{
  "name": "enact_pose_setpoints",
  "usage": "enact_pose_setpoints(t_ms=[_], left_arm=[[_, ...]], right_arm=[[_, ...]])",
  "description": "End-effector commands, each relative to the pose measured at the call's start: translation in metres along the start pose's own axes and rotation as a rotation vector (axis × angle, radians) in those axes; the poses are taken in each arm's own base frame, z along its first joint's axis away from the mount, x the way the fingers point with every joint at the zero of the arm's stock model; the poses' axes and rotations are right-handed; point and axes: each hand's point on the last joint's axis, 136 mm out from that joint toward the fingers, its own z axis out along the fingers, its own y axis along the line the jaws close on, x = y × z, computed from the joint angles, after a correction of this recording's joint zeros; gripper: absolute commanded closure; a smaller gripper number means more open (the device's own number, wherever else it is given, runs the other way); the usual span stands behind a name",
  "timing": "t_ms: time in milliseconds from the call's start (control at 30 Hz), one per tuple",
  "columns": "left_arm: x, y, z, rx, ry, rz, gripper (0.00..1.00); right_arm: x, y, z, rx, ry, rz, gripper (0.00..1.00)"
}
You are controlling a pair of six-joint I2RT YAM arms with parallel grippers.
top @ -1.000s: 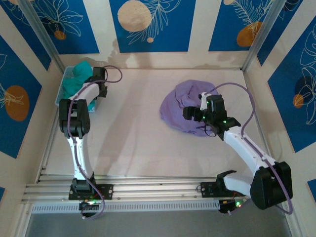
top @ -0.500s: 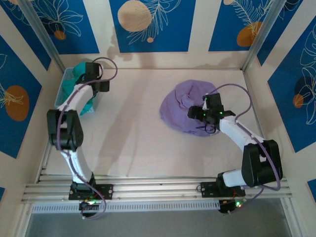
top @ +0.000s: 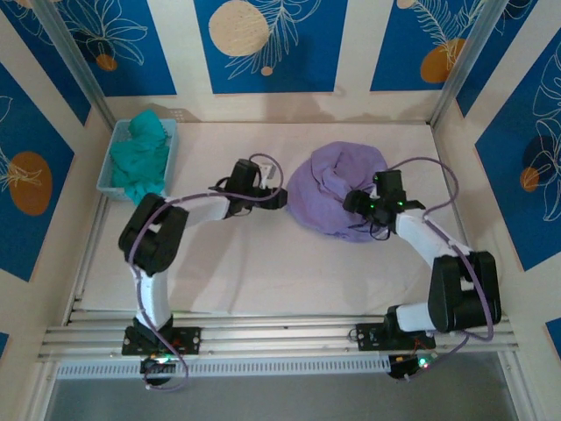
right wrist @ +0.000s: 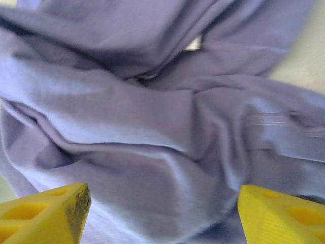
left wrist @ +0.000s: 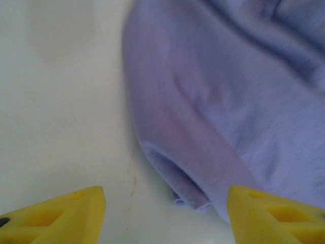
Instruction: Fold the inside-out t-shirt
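Yellow fingertips [left wrist: 61,216] on the left gripper [left wrist: 165,216] are spread wide with nothing between them. Bare table [left wrist: 56,101] under it, hem of the t-shirt [left wrist: 228,101] just ahead. Right gripper [right wrist: 162,216] also released, jaws apart, low over the shirt's creased folds, cloth not pinched.

From above: t-shirt sits crumpled in a mound, right of table centre. Left gripper is just beside its left edge, right gripper at its right side.

Further back, far-left corner: teal garment [top: 140,156] heaped in a light-blue basket [top: 105,180], well apart from the shirt.
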Motion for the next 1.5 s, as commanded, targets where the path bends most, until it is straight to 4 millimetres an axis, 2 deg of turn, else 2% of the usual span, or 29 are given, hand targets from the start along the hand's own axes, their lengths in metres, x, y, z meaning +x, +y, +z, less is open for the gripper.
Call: enact_pose_setpoints(t_ms=[0, 200, 333, 433, 500, 533, 633, 733, 800, 900, 1000, 1067, 1167, 1300, 1367, 1433, 1467], left_arm=[[-0.016, -0.027, 0.013, 0.122, -0.022, -0.027, 0.41], [-0.008, -0.035, 0.041, 0.153, 0.026, -0.026, 0.58], [-0.007, -0.038, 0.053, 0.177, 0.053, -0.039, 0.72], [-0.013, -0.042, 0.052, 0.187, 0.05, -0.037, 0.87], [-0.023, -0.047, 0.043, 0.191, 0.031, -0.021, 1.0], [-0.03, -0.049, 0.036, 0.192, 0.014, -0.011, 1.0], [-0.06, -0.053, -0.005, 0.175, -0.072, 0.03, 1.0], [-0.099, -0.055, -0.077, 0.124, -0.234, 0.068, 1.0], [-0.123, -0.06, -0.135, 0.078, -0.367, 0.109, 1.0], [-0.144, -0.073, -0.214, -0.009, -0.531, 0.185, 1.0], [-0.155, -0.089, -0.278, -0.052, -0.658, 0.228, 1.0], [-0.156, -0.1, -0.313, -0.054, -0.725, 0.241, 1.0], [-0.155, -0.115, -0.362, -0.051, -0.823, 0.254, 1.0], [-0.149, -0.134, -0.409, -0.009, -0.918, 0.267, 1.0], [-0.147, -0.139, -0.417, 0.012, -0.929, 0.27, 1.0], [-0.146, -0.135, -0.41, -0.001, -0.913, 0.261, 1.0], [-0.147, -0.129, -0.401, -0.017, -0.898, 0.249, 1.0]], right_arm=[[-0.027, 0.016, 0.007, -0.029, -0.058, -0.024, 0.27], [-0.043, 0.027, 0.032, -0.052, -0.048, -0.06, 0.4], [-0.052, 0.031, 0.046, -0.051, -0.034, -0.1, 0.59], [-0.06, 0.042, 0.042, -0.085, -0.044, -0.129, 0.78], [-0.071, 0.05, 0.029, -0.099, -0.074, -0.154, 0.91], [-0.077, 0.055, 0.018, -0.109, -0.098, -0.168, 0.95], [-0.099, 0.077, -0.036, -0.178, -0.211, -0.207, 1.0], [-0.115, 0.104, -0.112, -0.299, -0.367, -0.25, 1.0], [-0.121, 0.12, -0.167, -0.379, -0.482, -0.271, 1.0], [-0.125, 0.138, -0.241, -0.475, -0.636, -0.298, 1.0], [-0.127, 0.151, -0.293, -0.534, -0.728, -0.321, 1.0], [-0.13, 0.159, -0.321, -0.561, -0.777, -0.341, 1.0], [-0.131, 0.173, -0.35, -0.616, -0.805, -0.366, 1.0], [-0.127, 0.195, -0.366, -0.717, -0.791, -0.396, 1.0], [-0.128, 0.205, -0.362, -0.737, -0.776, -0.406, 1.0], [-0.133, 0.211, -0.347, -0.737, -0.747, -0.397, 1.0], [-0.137, 0.214, -0.333, -0.727, -0.722, -0.388, 1.0]])
